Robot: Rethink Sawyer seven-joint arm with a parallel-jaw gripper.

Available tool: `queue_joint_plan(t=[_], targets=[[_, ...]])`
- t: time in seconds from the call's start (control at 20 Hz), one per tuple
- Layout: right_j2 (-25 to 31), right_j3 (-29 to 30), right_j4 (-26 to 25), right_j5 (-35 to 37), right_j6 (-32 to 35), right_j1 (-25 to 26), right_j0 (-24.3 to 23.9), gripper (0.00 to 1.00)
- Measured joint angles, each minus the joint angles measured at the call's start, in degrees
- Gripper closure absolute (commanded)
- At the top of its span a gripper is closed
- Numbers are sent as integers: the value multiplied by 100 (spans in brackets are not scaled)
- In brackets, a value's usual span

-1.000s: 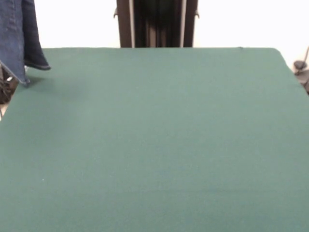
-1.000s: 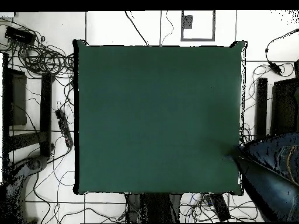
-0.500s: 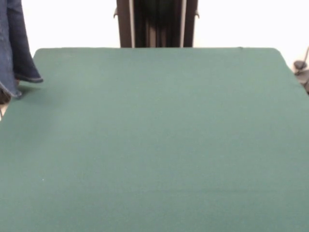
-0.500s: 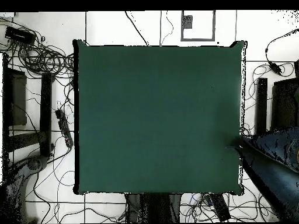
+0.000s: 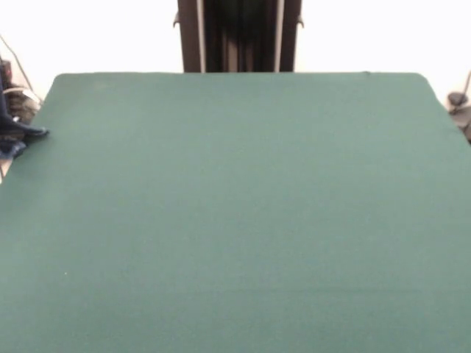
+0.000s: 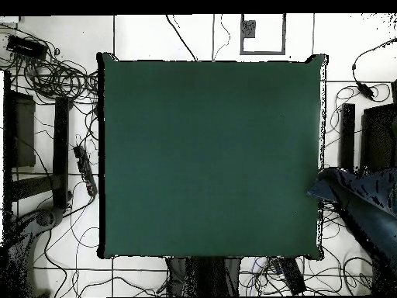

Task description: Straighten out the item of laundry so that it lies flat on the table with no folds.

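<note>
Overhead view is showing the table (image 6: 209, 155) lying bare, its dark green cloth stretching from edge to edge. The jeans (image 6: 364, 206) are sitting mostly off the table, hanging or bunching just beyond its right-hand edge in this view, down toward the robot's end. The denim's nearest corner is reaching in over the table's edge, though I cannot tell if it is touching. Pale stitching is showing along the blue cloth. Cables (image 6: 54, 77) are trailing over the white floor on the opposite side of the table.

From the front, the table (image 5: 243, 206) is filling nearly the whole picture, and only a dark sliver of the jeans (image 5: 18, 133) is peeking in at the left edge, just beside the table's far left corner. The robot's pedestal (image 5: 239, 35) is standing behind the far edge in the middle.

The gripper is not showing in either view, so whether it is wide, narrow or holding anything is something I cannot tell.
</note>
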Motion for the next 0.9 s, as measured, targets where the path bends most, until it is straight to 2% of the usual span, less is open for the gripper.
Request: queue_joint_plan(t=[0.2, 0.4, 0.9], targets=[[0, -348, -176, 439, -387, 175, 106, 100], [0, -592, -568, 798, -735, 347, 122, 100], [2, -891, -1211, 1214, -1153, 458, 109, 100]])
